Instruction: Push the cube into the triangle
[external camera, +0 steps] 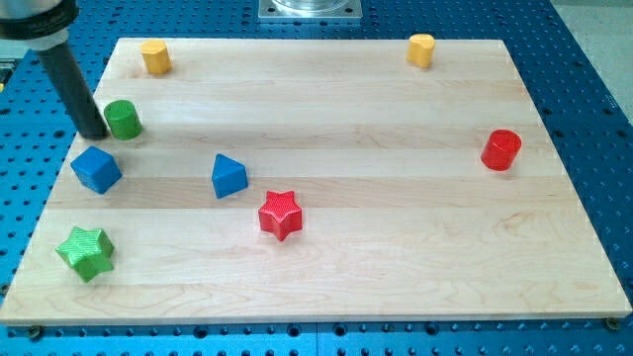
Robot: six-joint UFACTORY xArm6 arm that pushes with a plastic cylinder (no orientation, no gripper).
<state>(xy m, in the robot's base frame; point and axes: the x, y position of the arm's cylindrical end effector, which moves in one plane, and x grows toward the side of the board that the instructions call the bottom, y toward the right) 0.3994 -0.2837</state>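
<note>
Tip: my tip (92,133) is the bottom end of a straight dark rod. It sits on the board near the view's left edge, in the upper part. It holds nothing, and there is nothing on it that could open or close.
Tip and green block: my tip is just to the left of the round green block (123,119). They look as if they touch, but I cannot tell for sure.
Tip and cube: my tip is above the blue cube (96,169), a bit to its left, with a small gap between them.
Cube: the blue cube sits near the view's left edge, about halfway down the board.
Triangle: the blue triangle (228,175) sits to the right of the cube, at about the same height. The two are apart, with bare wood between them.
Stars: a red star (280,215) lies just below and right of the triangle. A green star (86,251) lies near the bottom left corner, below the cube.
Yellow blocks: one yellow block (155,57) is near the top left. Another yellow block (421,49) is near the top right.
Red round block: a round red block (501,149) stands far off at the view's right.
Board: the wooden board (396,257) rests on a blue table (593,59) full of little holes.
</note>
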